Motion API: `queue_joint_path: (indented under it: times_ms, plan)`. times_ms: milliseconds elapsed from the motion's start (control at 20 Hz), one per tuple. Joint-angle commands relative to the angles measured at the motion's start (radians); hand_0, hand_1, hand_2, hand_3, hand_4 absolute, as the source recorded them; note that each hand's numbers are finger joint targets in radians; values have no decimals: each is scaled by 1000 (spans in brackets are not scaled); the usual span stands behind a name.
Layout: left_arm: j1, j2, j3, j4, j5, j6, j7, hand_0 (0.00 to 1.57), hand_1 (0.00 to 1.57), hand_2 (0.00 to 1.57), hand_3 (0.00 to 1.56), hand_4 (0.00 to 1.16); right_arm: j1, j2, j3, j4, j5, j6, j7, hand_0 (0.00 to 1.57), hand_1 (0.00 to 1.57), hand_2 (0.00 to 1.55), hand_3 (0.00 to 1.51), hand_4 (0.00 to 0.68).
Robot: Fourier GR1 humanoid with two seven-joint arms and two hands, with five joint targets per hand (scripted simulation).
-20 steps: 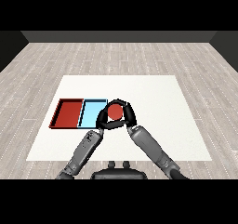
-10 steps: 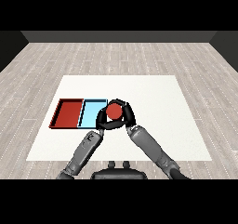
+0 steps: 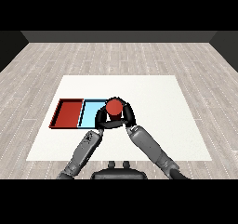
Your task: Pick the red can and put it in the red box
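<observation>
The red can is held upright above the table, at the right edge of the light blue tray. My right hand is curled round the can from the right and behind. My left hand sits just left of and below the can, close against the right hand, over the blue tray's near right corner. It merges with the right hand's dark shape. The red tray lies further left, side by side with the blue one, and nothing shows inside it.
The white table stretches to the right and back of the hands. Both grey forearms come in from the lower edge and meet near the middle. Grey plank floor surrounds the table.
The right hand has lifted the red can a little. The left hand has stayed about where it was.
</observation>
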Motion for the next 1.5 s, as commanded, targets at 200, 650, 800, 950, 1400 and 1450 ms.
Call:
queue_joint_path:
  times_ms: [200,650,800,950,1400,1450]
  plan:
    - [4,-4,-7,-41,-16,6,-33,1571,1571,1557,1485,1079,14,0,-24,17,51,55,37,0,0,0,0,0]
    - [26,21,66,-40,-75,-25,-21,1571,1571,1571,1501,1131,167,-73,-102,-183,5,105,4,0,0,0,0,0]
    - [43,35,94,-13,-79,-55,-54,1571,1571,1571,1497,1127,217,-106,-141,-286,-22,149,22,0,0,0,0,0]
    - [-38,19,138,16,-106,-16,17,1571,1571,1571,1488,1120,262,-96,-192,-284,-66,165,-54,0,0,0,0,0]
    - [58,194,266,-23,-110,-70,32,1571,1571,1571,1496,1127,516,-169,-334,-454,-176,215,-123,0,0,0,0,0]
    - [23,238,303,-47,-107,-59,116,1571,1571,1571,1505,1125,555,-160,-349,-393,-182,223,-215,0,0,0,0,0]
